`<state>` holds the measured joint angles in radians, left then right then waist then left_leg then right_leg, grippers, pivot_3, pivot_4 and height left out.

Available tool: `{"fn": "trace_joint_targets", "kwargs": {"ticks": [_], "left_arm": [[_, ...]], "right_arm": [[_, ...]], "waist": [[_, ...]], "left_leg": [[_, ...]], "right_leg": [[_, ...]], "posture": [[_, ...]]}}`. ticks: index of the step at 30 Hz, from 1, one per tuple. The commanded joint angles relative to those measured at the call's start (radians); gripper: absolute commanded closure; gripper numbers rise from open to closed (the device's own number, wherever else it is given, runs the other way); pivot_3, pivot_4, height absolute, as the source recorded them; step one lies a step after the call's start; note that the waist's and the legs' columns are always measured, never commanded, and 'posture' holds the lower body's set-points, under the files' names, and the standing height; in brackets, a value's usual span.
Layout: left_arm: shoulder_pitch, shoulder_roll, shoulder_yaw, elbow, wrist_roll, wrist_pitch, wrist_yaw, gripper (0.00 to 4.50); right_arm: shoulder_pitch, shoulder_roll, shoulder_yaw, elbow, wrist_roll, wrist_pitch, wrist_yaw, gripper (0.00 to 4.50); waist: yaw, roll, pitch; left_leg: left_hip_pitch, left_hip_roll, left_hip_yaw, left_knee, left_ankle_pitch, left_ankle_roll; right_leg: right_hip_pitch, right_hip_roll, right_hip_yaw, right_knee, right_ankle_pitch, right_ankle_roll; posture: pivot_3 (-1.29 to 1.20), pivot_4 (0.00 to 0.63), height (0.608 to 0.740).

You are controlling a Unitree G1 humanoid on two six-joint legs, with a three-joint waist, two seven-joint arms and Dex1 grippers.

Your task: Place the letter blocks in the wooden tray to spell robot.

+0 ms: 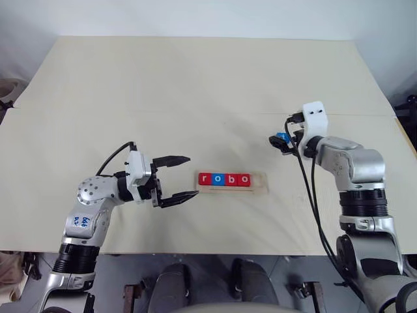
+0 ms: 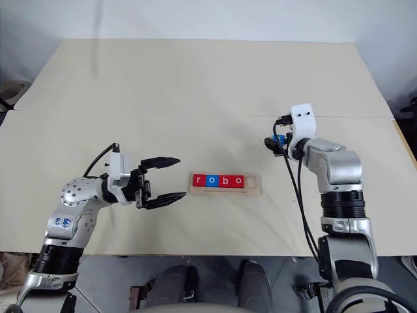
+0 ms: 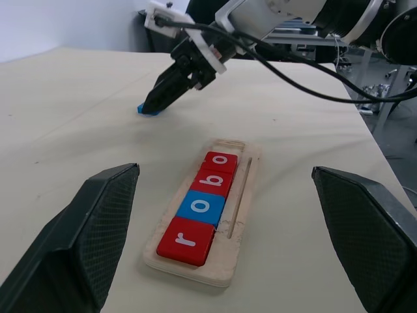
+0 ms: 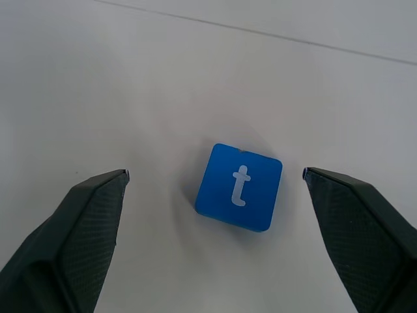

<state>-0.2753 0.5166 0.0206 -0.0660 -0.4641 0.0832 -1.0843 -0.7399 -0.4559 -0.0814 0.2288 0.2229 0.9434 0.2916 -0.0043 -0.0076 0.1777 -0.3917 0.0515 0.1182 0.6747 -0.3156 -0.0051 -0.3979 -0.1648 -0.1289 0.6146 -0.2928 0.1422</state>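
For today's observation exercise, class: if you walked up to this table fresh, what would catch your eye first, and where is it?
The wooden tray near the table's front middle draws the eye: four letter blocks in it spell "robo", with the last slot at its right end bare. The blue t block lies flat on the table, off to the tray's right and farther back, with the right gripper open around it. The left gripper is open beside the tray's left end.
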Motion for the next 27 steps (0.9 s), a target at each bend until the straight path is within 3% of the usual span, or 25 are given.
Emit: {"fn": "trace_joint_targets", "kwargs": {"ticks": [1,7,13,20,24,27], "left_arm": [[0.008,0.001,0.012,-0.038,-0.006,-0.014,0.007,0.00],[0.013,0.002,0.010,-0.045,-0.010,-0.010,0.012,0.00],[-0.001,0.003,0.006,-0.029,-0.014,-0.006,-0.002,0.00],[-0.033,-0.010,-0.014,0.022,-0.018,0.000,-0.046,0.00],[-0.062,-0.014,-0.023,0.057,-0.015,0.000,-0.069,0.00],[-0.080,-0.015,-0.026,0.076,-0.012,-0.004,-0.081,0.00]], "right_arm": [[-0.016,0.013,-0.016,0.005,-0.027,-0.005,-0.047,0.95],[0.000,0.037,-0.015,-0.039,-0.010,0.021,-0.036,2.99],[0.081,0.004,-0.069,-0.237,0.022,0.132,-0.032,3.03],[0.361,0.003,-0.224,-0.758,0.156,0.451,0.006,3.03],[0.477,0.048,-0.290,-0.899,0.169,0.569,-0.014,3.03],[0.494,0.079,-0.309,-0.946,0.182,0.624,-0.009,2.11]], "waist": [[-0.002,0.000,0.000],[-0.002,0.000,0.000],[-0.001,0.000,0.000],[0.002,0.000,0.000],[0.005,0.000,-0.001],[0.001,0.000,-0.001]], "left_leg": [[0.000,0.000,0.000,0.000,0.000,0.000],[0.000,0.000,0.000,0.000,0.000,0.000],[0.000,0.000,0.000,-0.001,0.000,0.000],[-0.001,0.000,-0.001,-0.003,0.000,0.000],[0.001,0.000,-0.002,-0.008,0.000,-0.001],[0.000,-0.001,0.000,-0.006,0.000,0.000]], "right_leg": [[0.000,0.000,0.000,0.000,0.000,0.000],[0.000,0.000,0.000,0.000,0.000,0.000],[0.000,0.000,0.000,0.000,0.000,0.000],[-0.001,0.000,-0.001,-0.002,0.000,0.000],[-0.001,0.000,-0.002,-0.002,-0.001,-0.001],[-0.001,0.000,0.001,-0.003,0.000,0.000]], "posture": [[0.00,0.150,0.740],[0.00,0.150,0.740],[0.00,0.150,0.740],[0.00,0.150,0.740],[0.00,0.150,0.740],[0.00,0.150,0.740]]}}
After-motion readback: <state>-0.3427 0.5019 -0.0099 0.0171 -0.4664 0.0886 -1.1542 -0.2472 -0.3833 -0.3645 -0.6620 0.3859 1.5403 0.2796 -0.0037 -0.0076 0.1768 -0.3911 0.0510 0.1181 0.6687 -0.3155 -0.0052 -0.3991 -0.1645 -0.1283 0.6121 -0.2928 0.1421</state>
